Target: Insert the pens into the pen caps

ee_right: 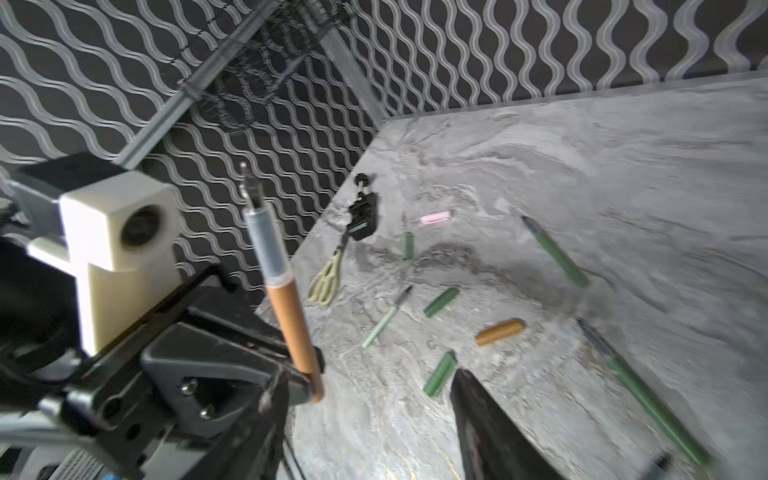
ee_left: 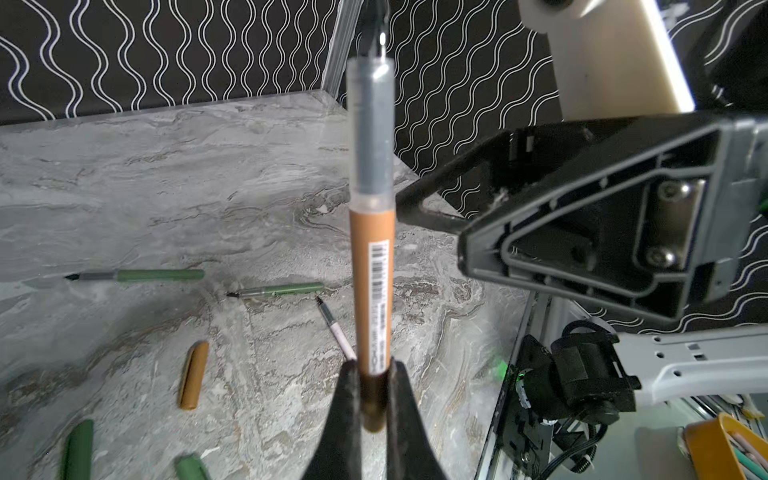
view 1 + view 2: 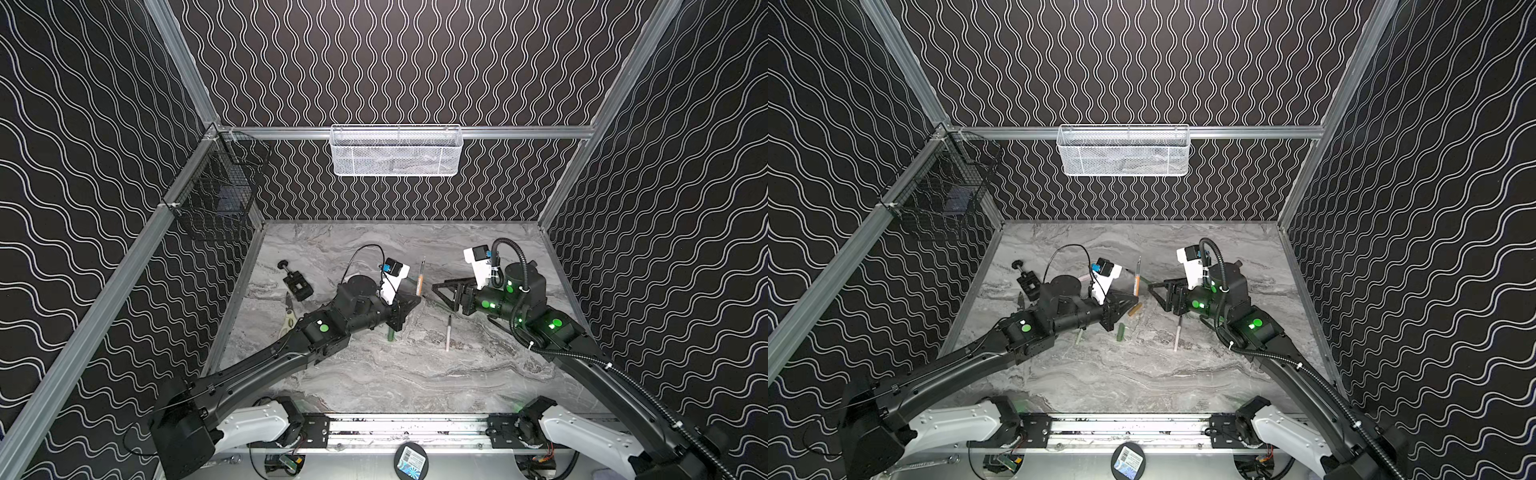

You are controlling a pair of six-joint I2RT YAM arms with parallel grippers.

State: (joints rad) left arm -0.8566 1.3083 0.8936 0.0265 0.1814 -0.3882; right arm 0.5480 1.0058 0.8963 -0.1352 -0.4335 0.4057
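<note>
The left gripper [image 2: 371, 368] clamps the butt of the tan-gold pen [image 2: 372, 270], a slim smooth barrel held upright, dark tip up, over the middle of the marbled tabletop [image 3: 1142, 374]. Its stubby gold-brown cap [image 3: 1135, 309] lies loose nearby; the right gripper [image 3: 441, 294], jaws apart and empty, likely must take the pen next.

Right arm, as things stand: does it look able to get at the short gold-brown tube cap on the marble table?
Probably yes. The gold-brown cap lies uncovered ahead of the open, empty right gripper. The left gripper, shut on the slim tan-gold pen, sits close by, so clearance looks tight.
</note>
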